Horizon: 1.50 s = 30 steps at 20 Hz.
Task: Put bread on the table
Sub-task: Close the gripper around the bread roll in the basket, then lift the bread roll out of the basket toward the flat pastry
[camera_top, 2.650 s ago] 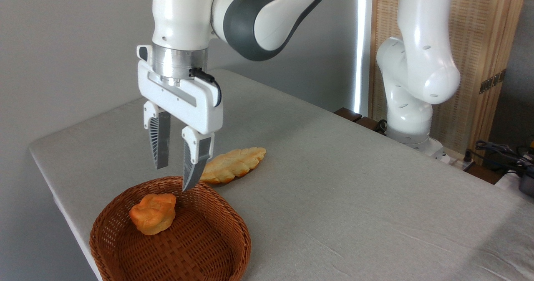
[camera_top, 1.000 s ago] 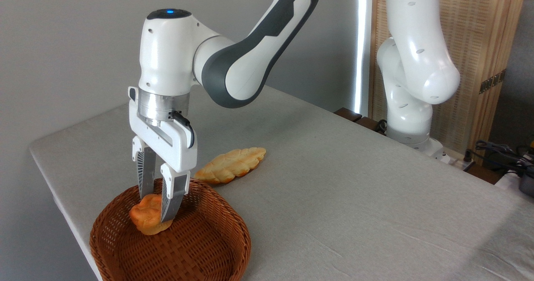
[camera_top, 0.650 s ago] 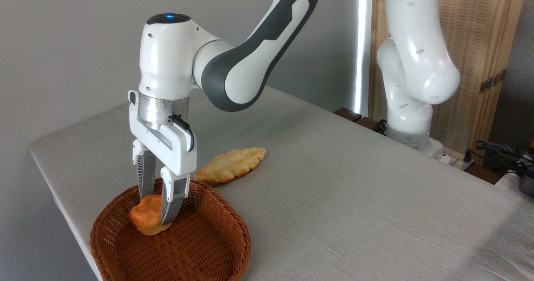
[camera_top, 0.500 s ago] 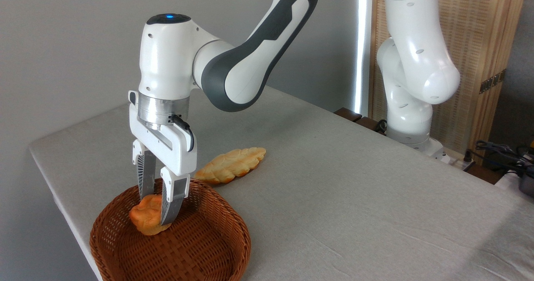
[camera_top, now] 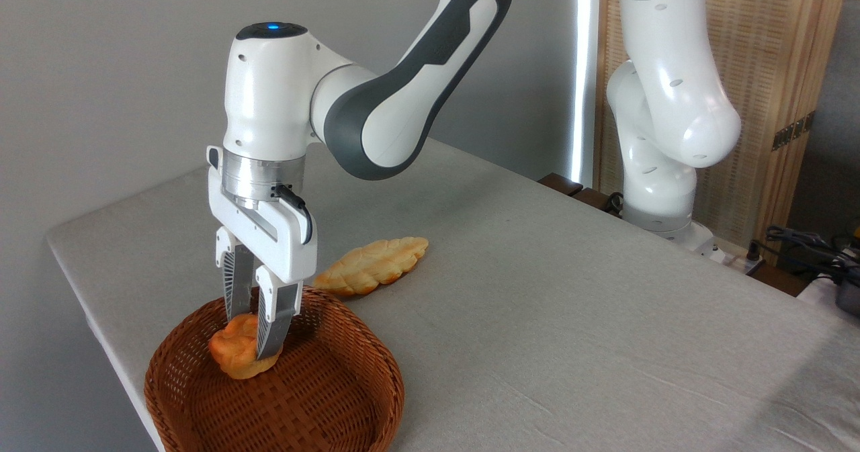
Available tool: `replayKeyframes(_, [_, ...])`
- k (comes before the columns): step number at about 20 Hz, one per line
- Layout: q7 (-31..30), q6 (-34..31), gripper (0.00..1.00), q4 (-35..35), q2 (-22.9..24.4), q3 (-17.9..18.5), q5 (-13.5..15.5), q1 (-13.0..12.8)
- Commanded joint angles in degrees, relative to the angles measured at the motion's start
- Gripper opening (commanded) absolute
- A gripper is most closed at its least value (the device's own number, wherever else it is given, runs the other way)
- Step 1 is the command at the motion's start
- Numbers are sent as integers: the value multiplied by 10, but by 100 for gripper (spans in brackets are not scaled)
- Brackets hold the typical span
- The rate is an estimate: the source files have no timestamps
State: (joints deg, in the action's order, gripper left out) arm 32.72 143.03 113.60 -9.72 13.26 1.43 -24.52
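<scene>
On a grey table (camera_top: 537, 318), the arm reaches straight down into a wicker basket (camera_top: 336, 398) at the near-left corner; its gripper (camera_top: 252, 334) pinches the bread (camera_top: 232, 354) inside; a braided loaf (camera_top: 373, 264) lies just behind the basket; open cloth spreads right.

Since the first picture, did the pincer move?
Yes. The pincer came down and leftward, from above the basket rim into it, and now closes around the bread.
</scene>
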Motion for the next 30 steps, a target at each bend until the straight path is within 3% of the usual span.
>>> replayKeyframes(1, [11, 11, 51, -1, -1, 4, -4, 1])
replayKeyframes(7, [12, 11, 56, -1, 1, 6, -4, 1])
replayKeyframes(16, [20, 11, 55, -1, 7, 9, 2, 1])
replayKeyframes(23, [17, 1, 55, 0, 56, 12, 6, 3])
replayKeyframes(26, [18, -41, 55, 0, 93, 33, 6, 3])
replayKeyframes(30, [22, -100, 55, 6, 135, 37, 5, 3])
